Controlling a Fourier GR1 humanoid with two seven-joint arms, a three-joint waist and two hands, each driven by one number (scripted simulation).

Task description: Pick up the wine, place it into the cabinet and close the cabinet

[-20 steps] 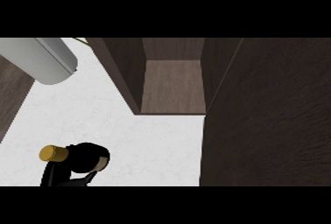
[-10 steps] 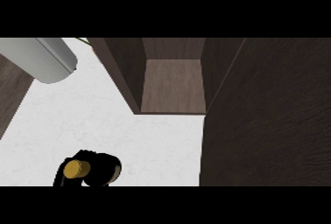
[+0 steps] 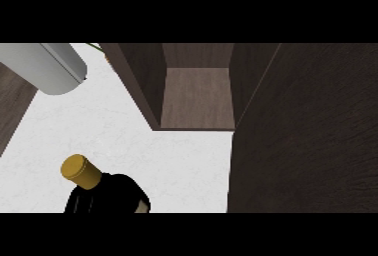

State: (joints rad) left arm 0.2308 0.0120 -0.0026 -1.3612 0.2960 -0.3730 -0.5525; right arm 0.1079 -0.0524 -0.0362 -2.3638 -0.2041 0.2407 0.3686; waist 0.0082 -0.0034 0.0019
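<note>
Gold-capped wine (image 3: 83,172) shows at the lower left of the head view, over the white surface (image 3: 177,155), its dark body merging with a black hand (image 3: 111,197) beneath it; which hand this is, and how its fingers are set, cannot be told. Dark wood cabinet (image 3: 198,97) stands open, well apart at upper centre, its door (image 3: 310,130) along the right. No label or writing is legible.

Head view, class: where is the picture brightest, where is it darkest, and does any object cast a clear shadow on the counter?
In the head view the white marbled counter top is brightest and evenly lit; the black wine bottle and black hand at lower left are darkest; the open cabinet's brown shelf is mid-toned; the black wine bottle with a gold cap casts no clear shadow; no glare shows.
</note>
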